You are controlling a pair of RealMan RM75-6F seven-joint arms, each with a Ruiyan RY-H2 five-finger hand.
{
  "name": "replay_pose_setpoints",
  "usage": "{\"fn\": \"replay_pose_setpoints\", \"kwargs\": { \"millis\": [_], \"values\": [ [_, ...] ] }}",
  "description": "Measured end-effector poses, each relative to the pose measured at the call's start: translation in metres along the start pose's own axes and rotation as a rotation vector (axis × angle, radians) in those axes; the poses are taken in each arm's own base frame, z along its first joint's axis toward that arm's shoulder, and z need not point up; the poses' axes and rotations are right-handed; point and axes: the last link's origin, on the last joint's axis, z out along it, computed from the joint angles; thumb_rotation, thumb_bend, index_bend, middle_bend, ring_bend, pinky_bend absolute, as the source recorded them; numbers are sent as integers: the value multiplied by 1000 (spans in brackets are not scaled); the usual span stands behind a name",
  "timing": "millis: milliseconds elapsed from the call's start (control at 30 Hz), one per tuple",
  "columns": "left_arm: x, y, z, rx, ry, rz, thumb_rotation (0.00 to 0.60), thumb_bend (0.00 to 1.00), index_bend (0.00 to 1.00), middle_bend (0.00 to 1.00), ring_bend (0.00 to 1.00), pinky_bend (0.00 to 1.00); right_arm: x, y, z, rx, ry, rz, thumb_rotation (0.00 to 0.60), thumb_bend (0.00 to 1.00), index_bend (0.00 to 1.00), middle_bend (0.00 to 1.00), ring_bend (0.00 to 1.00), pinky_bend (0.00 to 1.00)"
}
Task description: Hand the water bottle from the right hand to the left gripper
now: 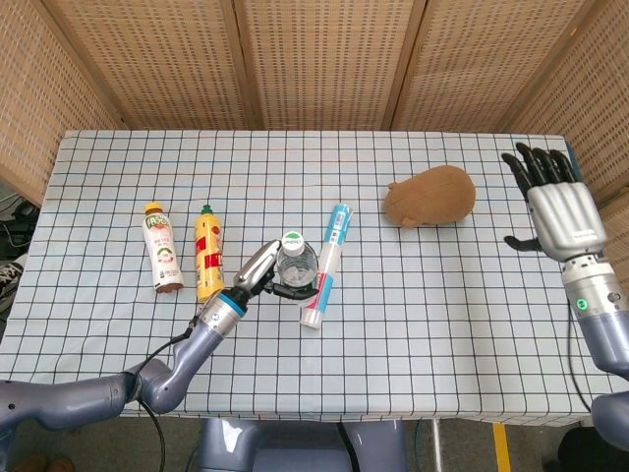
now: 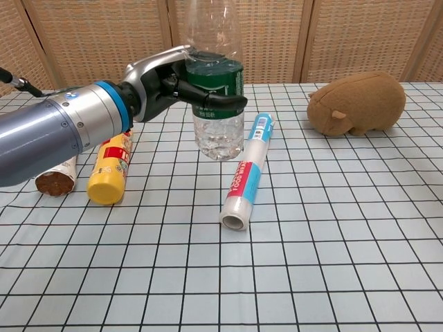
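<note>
The desk [image 1: 472,295], covered in a white cloth with a dark grid, fills most of the head view; woven wicker screens [image 1: 324,59] stand behind it.

The left arm reaches in low from the near edge, and its left hand [image 1: 257,272] grips the water bottle [image 1: 295,264] around the green label. From above only the white cap and clear shoulders of the bottle show. The chest view tells more: the bottle [image 2: 216,104] is upright and lifted clear of the desk, a little water in its bottom, dark fingers [image 2: 214,100] wrapped across the label, with the silver back of the left hand [image 2: 166,76] behind it.

The right hand [image 1: 555,202] appears only in the head view, above the desk near its right edge, well apart from the bottle, palm turned away, fingers spread and holding nothing.

A brown plush animal [image 1: 430,195] lies at the right of the desk's middle; the chest view shows a small ear [image 2: 338,115] on its side. A white and blue tube [image 1: 325,264] lies just right of the bottle, and the chest view shows its open end [image 2: 234,221] facing forward. To the left lie a yellow bottle [image 1: 208,254] and a white drink bottle [image 1: 163,248], side by side.
</note>
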Motion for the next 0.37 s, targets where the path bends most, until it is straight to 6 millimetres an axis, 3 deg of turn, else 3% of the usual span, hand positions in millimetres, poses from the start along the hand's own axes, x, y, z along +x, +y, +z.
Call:
{"fn": "replay_pose_setpoints", "kwargs": {
  "millis": [200,367],
  "values": [
    [2,-1,-3,4,-2,7,600,311,802,631,556,462,-77,24,-39,-16,-79,-13,600,0,0,0,0,0],
    [1,-1,-6,11,-12,11,600,311,802,631,556,463,-102,23,-59,-12,-106,-37,600,0,0,0,0,0]
  ]
}}
